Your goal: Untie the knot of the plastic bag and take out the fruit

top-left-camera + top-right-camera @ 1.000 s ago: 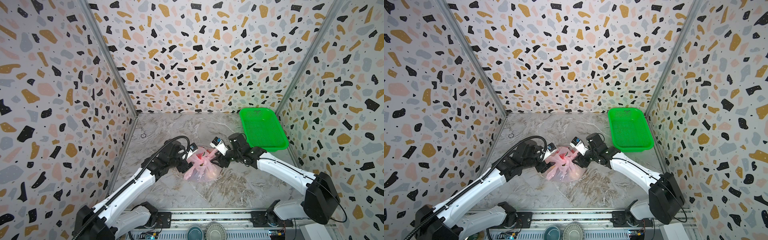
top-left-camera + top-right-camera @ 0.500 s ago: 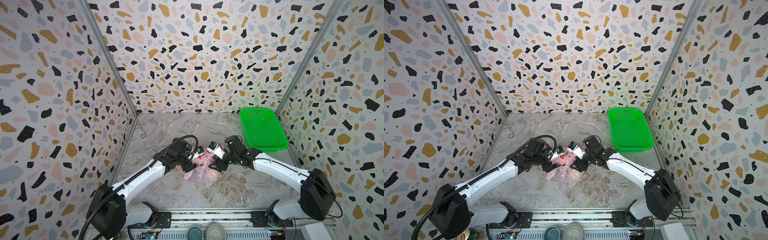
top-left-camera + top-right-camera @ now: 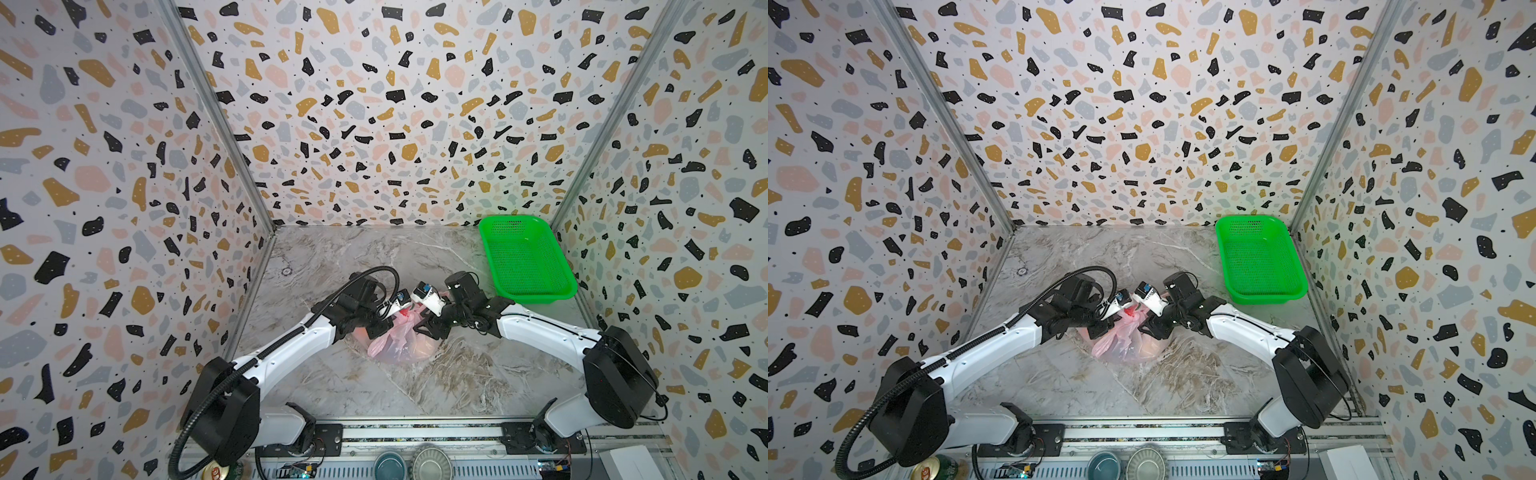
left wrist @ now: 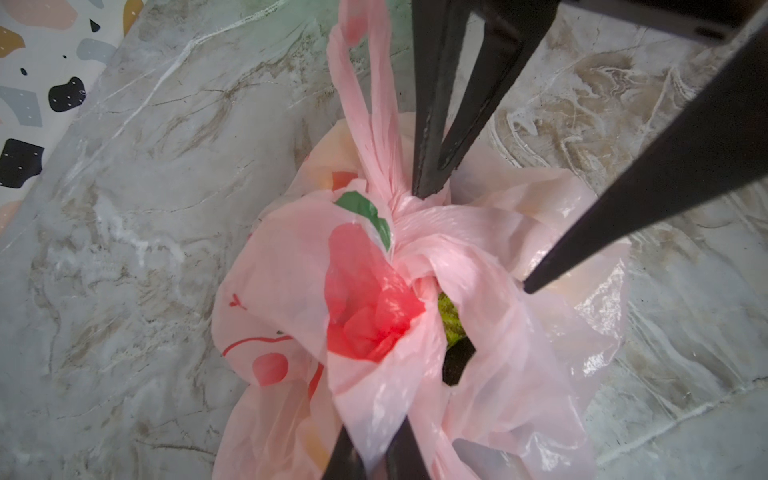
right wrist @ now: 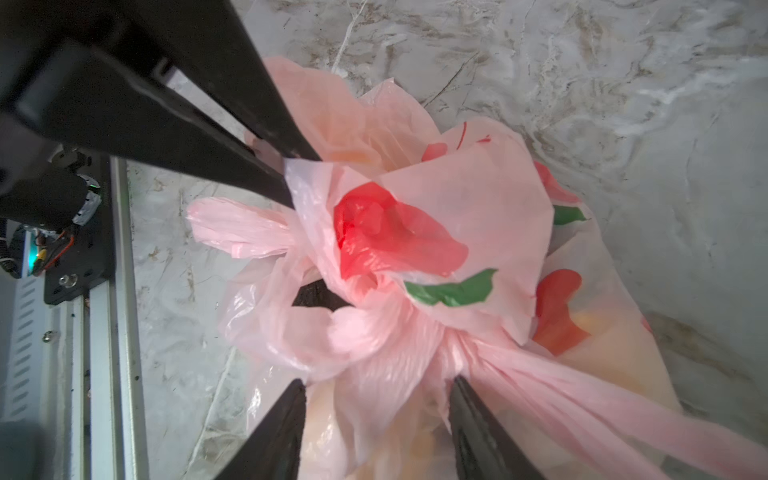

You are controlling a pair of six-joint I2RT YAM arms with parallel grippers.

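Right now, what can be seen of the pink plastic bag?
The plastic bag is thin, crinkly, translucent pink film printed with red and green marks, slumped on the marble table. Its handle strips are tied in the knot, one loop trailing away. Pale orange shapes show through the film; a green fruit peeks through a gap. The left gripper is shut on a printed flap; the right gripper stands open astride the knot.

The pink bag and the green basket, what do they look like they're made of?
The pink bag looks like thin, glossy plastic film: crinkled and see-through. The green basket seems rigid moulded plastic, with fine perforated floor and walls.
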